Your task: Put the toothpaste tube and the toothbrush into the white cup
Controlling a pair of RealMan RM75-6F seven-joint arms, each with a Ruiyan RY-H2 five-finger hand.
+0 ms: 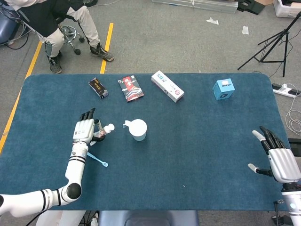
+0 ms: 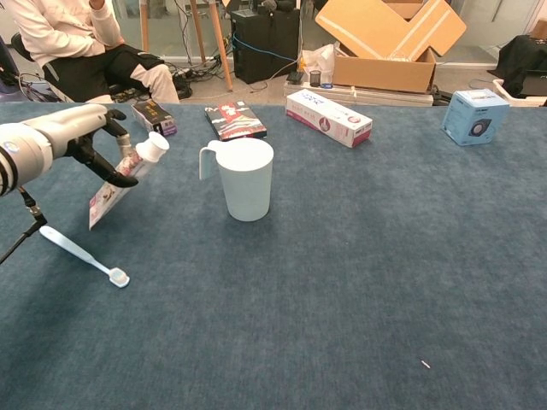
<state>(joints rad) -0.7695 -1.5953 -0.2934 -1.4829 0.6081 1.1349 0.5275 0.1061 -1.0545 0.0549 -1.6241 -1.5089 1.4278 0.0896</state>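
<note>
Table [image 2: 359, 282]: blue cloth. White cup [image 2: 246, 178] upright, mid-left, handle facing left hand [image 2: 85, 141]. Left hand grips toothpaste tube [image 2: 124, 175] off the cloth, left of cup; long axis tilted, cap up toward cup, crimped end down-left. Right hand [image 1: 280, 157] empty, fingers spread, at table's right edge. Toothbrush [image 2: 84, 255] flat on cloth below tube, head toward near-right

Head view looks steeply down from above the near table [image 1: 197, 141] edge, taking in the whole tabletop plus floor beyond. Chest view sits low and close, facing across it. Both share the white cup [image 1: 138, 129] [image 2: 245, 178] and far-edge boxes.
</note>
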